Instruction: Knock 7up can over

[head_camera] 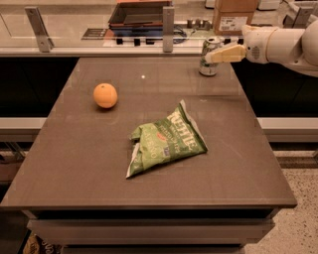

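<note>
The 7up can [208, 63] stands upright near the far right corner of the brown table [89, 168]. It is silver with green marks and a shiny top. My gripper [214, 56] comes in from the right on a white arm. Its pale fingers point left and their tips reach across the can's middle, partly in front of it.
An orange [105, 95] sits at the far left of the table. A crinkled green chip bag [166, 144] lies near the middle. Behind the table runs a counter with a metal rail post [168, 22] and a cardboard box [234, 15]. Floor shows at the lower right.
</note>
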You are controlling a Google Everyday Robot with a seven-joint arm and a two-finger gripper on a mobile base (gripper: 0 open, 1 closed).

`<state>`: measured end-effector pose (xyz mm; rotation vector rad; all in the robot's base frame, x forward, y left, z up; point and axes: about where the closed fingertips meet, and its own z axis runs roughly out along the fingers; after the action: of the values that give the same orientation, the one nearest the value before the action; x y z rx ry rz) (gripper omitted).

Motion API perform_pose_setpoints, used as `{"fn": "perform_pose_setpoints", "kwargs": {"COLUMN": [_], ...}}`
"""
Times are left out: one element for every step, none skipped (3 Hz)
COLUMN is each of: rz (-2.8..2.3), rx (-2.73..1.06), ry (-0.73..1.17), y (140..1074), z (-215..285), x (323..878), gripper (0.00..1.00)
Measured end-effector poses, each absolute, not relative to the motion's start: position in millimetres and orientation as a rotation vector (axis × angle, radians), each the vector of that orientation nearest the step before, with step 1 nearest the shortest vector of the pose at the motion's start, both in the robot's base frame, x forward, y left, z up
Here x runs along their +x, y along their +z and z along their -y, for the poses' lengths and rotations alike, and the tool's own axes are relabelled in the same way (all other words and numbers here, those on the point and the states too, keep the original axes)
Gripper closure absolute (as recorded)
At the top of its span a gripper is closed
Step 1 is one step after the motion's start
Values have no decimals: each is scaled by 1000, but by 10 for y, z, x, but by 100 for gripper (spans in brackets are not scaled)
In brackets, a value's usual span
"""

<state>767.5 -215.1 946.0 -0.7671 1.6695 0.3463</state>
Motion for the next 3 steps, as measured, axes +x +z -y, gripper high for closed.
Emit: {"fn": "perform_pose_setpoints", "kwargs": {"rz": [-1672, -1688, -1710], "rx": [-772, -769, -755], "ry": [390, 418, 448], "y": [9384, 9285, 9149], "z": [2048, 1976, 1921], "x": [7849, 7997, 8159], "gripper": [0, 0, 0]}}
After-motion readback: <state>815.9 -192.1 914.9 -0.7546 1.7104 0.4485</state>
